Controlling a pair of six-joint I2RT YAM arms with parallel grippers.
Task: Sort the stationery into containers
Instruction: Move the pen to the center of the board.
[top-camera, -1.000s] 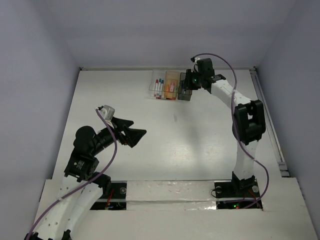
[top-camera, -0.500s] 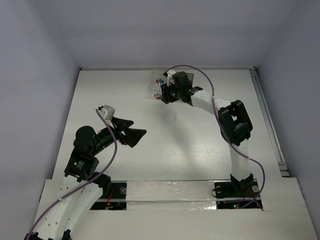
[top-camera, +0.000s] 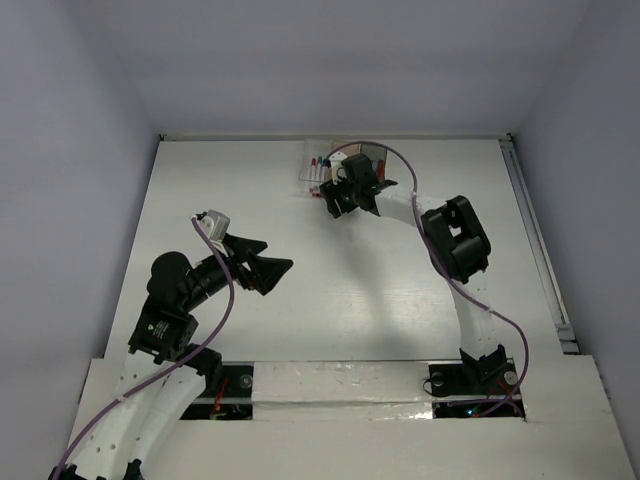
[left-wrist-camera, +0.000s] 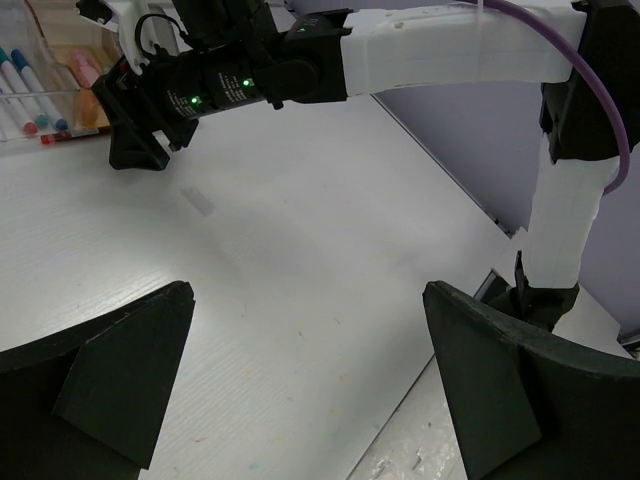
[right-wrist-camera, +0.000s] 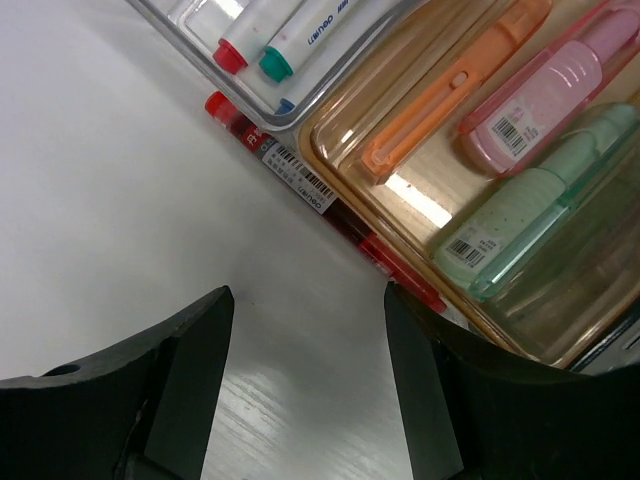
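Red pen (right-wrist-camera: 300, 180) lies loose just ahead of right gripper (right-wrist-camera: 305, 345), touching outside of orange bin (right-wrist-camera: 430, 205) (still unsorted); gripper just swung over, jaws spread, empty, likely next pick. Left gripper (left-wrist-camera: 310, 375) gaping, idle.

Top external: high, at near edge of table (top-camera: 250, 210), tilted down and forward; whole surface in frame, distant.
Left wrist: low over table, faces far-right, mid-range; left gripper (left-wrist-camera: 308, 320) fingers spread at bottom corners.
Right wrist: very close, pointing down at clear bin (right-wrist-camera: 345, 85) and orange bin (right-wrist-camera: 420, 195); right gripper (right-wrist-camera: 307, 330) fingers apart along bottom edge.
Overlap: clear bin in all three; right arm (top-camera: 455, 240) in top and left wrist.
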